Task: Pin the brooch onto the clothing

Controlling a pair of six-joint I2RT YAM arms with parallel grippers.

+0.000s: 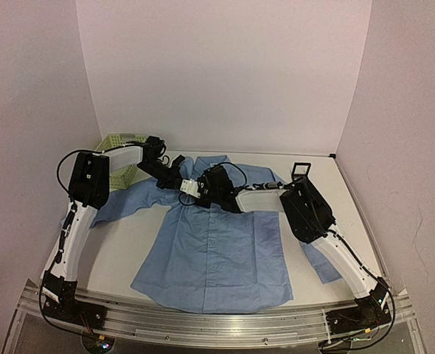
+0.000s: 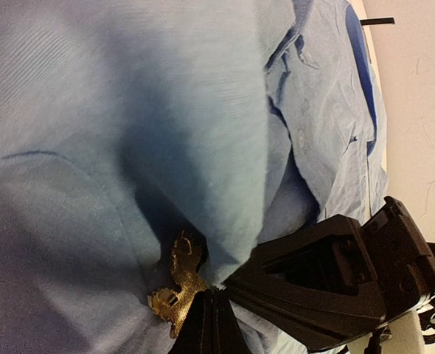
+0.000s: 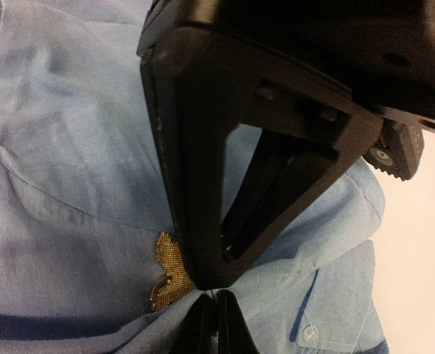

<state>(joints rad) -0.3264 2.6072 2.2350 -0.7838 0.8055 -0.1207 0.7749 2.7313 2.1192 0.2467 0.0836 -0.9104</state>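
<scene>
The white tabletop [image 1: 122, 251] carries three items. A light blue long-sleeved shirt [image 1: 217, 258] lies spread front-up across the centre, collar toward the far edge, hem close to the near edge, and one sleeve out toward each side edge. A green mesh basket [image 1: 116, 141] stands at the far left corner, just beside the left sleeve. A small black-framed square box [image 1: 300, 169] stands near the far right corner.

Both arms reach inward, the left gripper [image 2: 212, 317] pinched closed and the right gripper [image 3: 214, 313] just starting to open, fingertips close together.
</scene>
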